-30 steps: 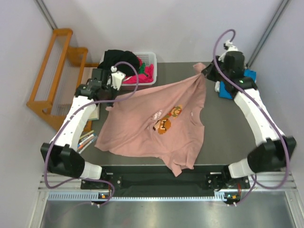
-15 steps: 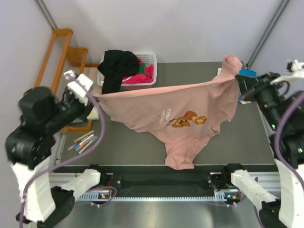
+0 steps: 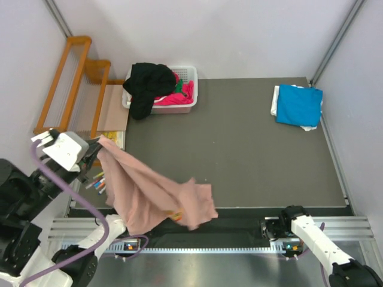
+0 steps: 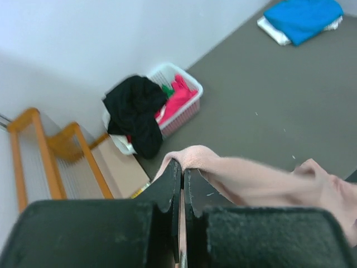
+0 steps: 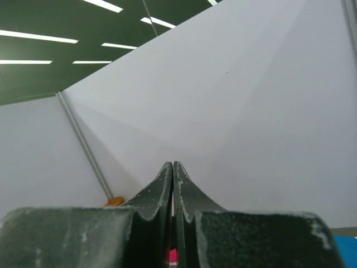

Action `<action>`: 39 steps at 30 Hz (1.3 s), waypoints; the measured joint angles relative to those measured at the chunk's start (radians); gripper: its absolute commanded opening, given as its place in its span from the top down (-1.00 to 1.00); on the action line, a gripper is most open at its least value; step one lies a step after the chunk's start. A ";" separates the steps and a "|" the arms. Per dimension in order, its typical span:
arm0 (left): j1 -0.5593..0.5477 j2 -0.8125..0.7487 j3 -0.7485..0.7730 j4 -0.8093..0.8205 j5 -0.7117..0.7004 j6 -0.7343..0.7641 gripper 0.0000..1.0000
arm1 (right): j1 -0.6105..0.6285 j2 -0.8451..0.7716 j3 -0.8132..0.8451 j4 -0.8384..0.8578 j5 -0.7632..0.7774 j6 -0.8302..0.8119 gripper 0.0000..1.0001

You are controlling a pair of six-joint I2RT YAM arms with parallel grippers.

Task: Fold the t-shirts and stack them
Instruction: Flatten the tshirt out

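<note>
- Two pincers, both pressed together. The left pincer [image 4: 182,169] nips a fold of the pink shirt [image 3: 152,197]. The right pincer [image 5: 173,167] points up at the wall [image 5: 251,111], and I can make out nothing between its jaws. It is out of the top view.
- The pink shirt hangs bunched from the left pincer, which is held high over the left side of the table [image 3: 239,155]. The cloth drapes across the near-left corner and its lower part droops past the near edge. The print is mostly hidden in the folds.
- The blue shirt [image 3: 298,104] lies folded at the far-right corner on something white. The black shirt [image 3: 146,81] drapes over the rim of the basket [image 3: 190,73] at far left, with magenta cloth under it.
- Handling, my judgement: the cloth is light and limp, with no stiffness, and a single pinch lets it collapse into a rope. It won't break, but it may slip from a thin pinch or drag on the table edge.
- Where to hold: to spread it I'd want a second hold on a hem corner or shoulder seam, well apart from the left pinch. I cannot tell which edge the left pincer has.
- Room: the middle of the table is bare and looks enough to lay the shirt flat. The left side is tight, with pens [image 3: 103,177] and the rack [image 3: 66,72] just beside the left arm. Walls close off the far and right sides.
</note>
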 measured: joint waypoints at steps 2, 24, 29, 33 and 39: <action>0.004 -0.014 -0.061 -0.005 0.003 0.005 1.00 | 0.000 -0.010 -0.028 0.011 0.006 0.002 1.00; 0.008 -0.066 -0.471 0.106 -0.020 0.014 1.00 | 0.637 0.418 -0.929 -0.004 -0.187 0.082 -0.64; 0.008 -0.063 -0.595 0.156 -0.055 -0.007 1.00 | 0.906 0.552 -0.853 0.008 -0.141 0.083 -0.60; 0.008 -0.053 -0.644 0.196 -0.101 -0.033 1.00 | 1.012 0.623 -0.808 0.023 -0.119 0.079 -0.61; 0.009 -0.030 -0.658 0.239 -0.162 -0.066 1.00 | 1.114 0.832 -0.707 0.014 -0.098 0.041 -0.59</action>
